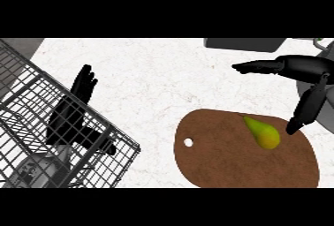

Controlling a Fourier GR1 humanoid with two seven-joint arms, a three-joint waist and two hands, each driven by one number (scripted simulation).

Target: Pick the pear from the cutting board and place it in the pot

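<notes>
A yellow-green pear point(263, 132) lies on the right part of the round brown cutting board point(222, 163), which has a small hole near its left edge. My right hand point(305, 66) hovers above and to the right of the pear, open, with fingers spread. One finger points left and another reaches down, its tip just right of the pear and not touching it. A grey curved shape point(324, 108) at the right edge, mostly hidden behind the hand, may be the pot. My left hand point(68, 118) rests open at the left, fingers up.
A wire dish rack point(39, 145) fills the lower left, partly in front of my left hand. A dark grey flat object point(244, 44) sits at the top edge. White speckled counter point(163, 88) lies between the rack and the board.
</notes>
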